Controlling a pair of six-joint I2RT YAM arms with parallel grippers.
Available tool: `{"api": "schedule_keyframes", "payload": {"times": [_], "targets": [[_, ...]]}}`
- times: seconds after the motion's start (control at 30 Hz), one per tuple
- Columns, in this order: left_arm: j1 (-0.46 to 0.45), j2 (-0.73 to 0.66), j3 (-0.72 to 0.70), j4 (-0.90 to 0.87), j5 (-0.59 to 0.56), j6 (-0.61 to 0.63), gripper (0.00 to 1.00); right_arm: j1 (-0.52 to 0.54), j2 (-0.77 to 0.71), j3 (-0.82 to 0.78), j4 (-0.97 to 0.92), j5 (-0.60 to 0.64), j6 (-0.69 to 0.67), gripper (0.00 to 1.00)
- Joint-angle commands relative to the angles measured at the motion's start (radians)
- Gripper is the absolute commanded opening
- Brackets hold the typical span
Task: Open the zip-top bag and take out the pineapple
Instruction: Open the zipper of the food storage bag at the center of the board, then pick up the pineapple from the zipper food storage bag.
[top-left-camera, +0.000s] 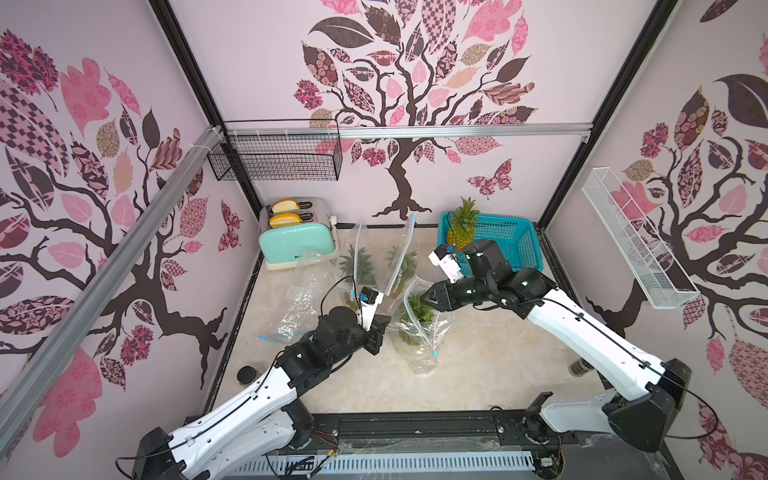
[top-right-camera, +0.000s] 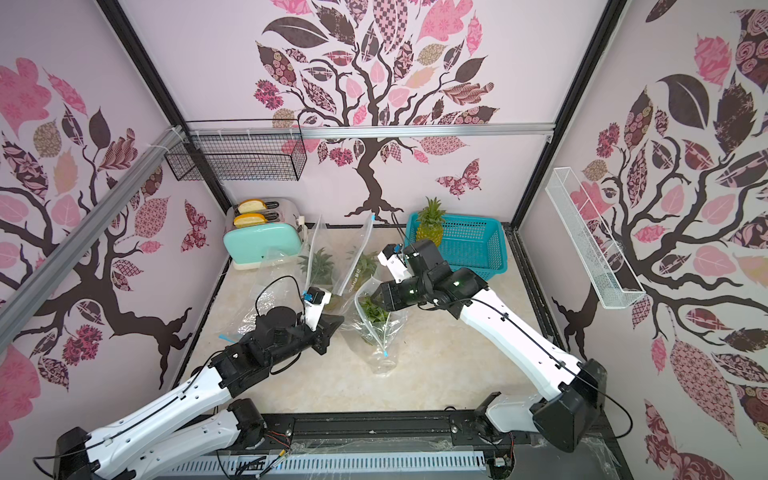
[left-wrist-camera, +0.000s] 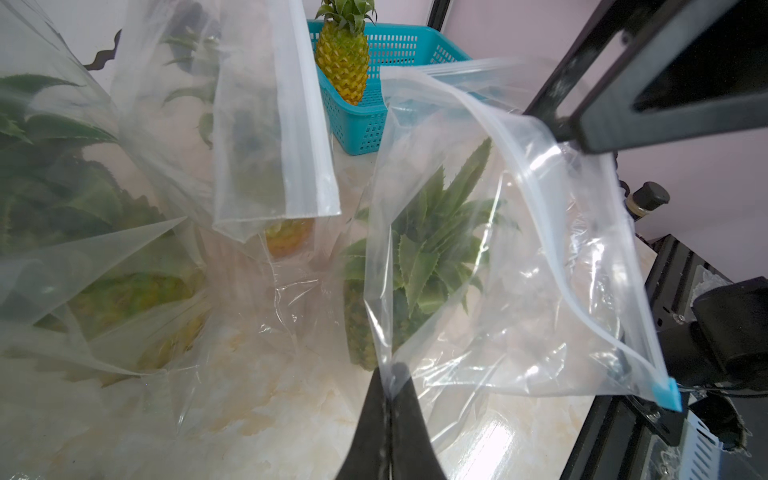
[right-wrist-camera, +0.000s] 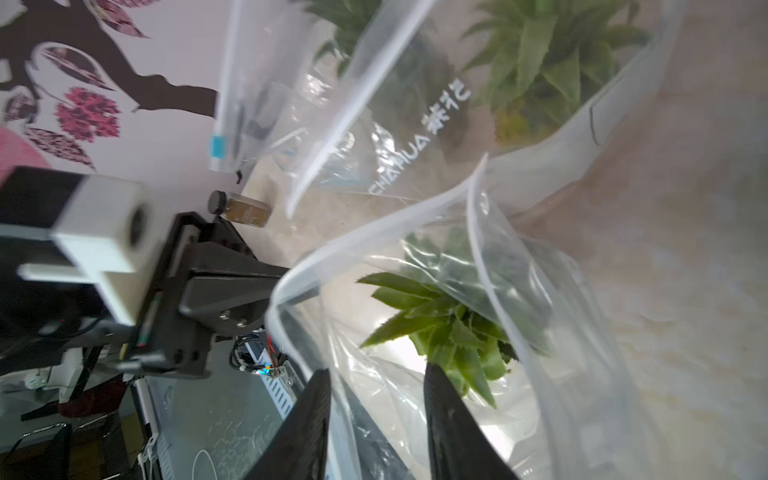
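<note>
The clear zip-top bag (top-left-camera: 424, 340) stands mid-table with its mouth open upward. Inside it is the pineapple (top-left-camera: 419, 311), leaves up, also seen through the plastic in the left wrist view (left-wrist-camera: 432, 257). My left gripper (top-left-camera: 388, 322) is shut on the bag's near edge (left-wrist-camera: 384, 324), and its tips (left-wrist-camera: 390, 372) pinch the film. My right gripper (top-left-camera: 424, 299) is open at the bag's mouth. In the right wrist view its jaws (right-wrist-camera: 378, 372) stand apart, the green leaves (right-wrist-camera: 449, 324) beyond the fingertips, the bag's rim (right-wrist-camera: 291, 270) curving just ahead.
Two more bagged pineapples (top-left-camera: 357, 264) (top-left-camera: 402, 259) lean behind. An empty bag (top-left-camera: 299, 299) lies left, near a mint toaster (top-left-camera: 297, 241). A teal basket (top-left-camera: 511, 241) at the back right holds a bare pineapple (top-left-camera: 463, 226). Small bottles (top-left-camera: 246, 373) (top-left-camera: 579, 368) sit at the table sides.
</note>
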Motion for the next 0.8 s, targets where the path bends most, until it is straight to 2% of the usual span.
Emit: {"api": "schedule_keyframes", "payload": {"times": [0.0, 0.23, 0.53, 0.77], "targets": [[0.004, -0.02, -0.017, 0.036, -0.012, -0.012, 0.0, 0.015, 0.016, 0.012, -0.047, 0.102, 0.018, 0.45], [0.004, -0.019, -0.051, 0.081, -0.011, -0.026, 0.0, 0.045, 0.068, 0.02, -0.047, 0.131, 0.037, 0.59], [0.004, -0.018, -0.11, 0.167, -0.027, -0.041, 0.0, 0.107, 0.185, 0.085, -0.058, 0.219, 0.07, 0.62], [0.004, -0.007, -0.146, 0.221, -0.019, -0.055, 0.0, 0.126, 0.253, 0.155, -0.104, 0.339, 0.093, 0.62]]}}
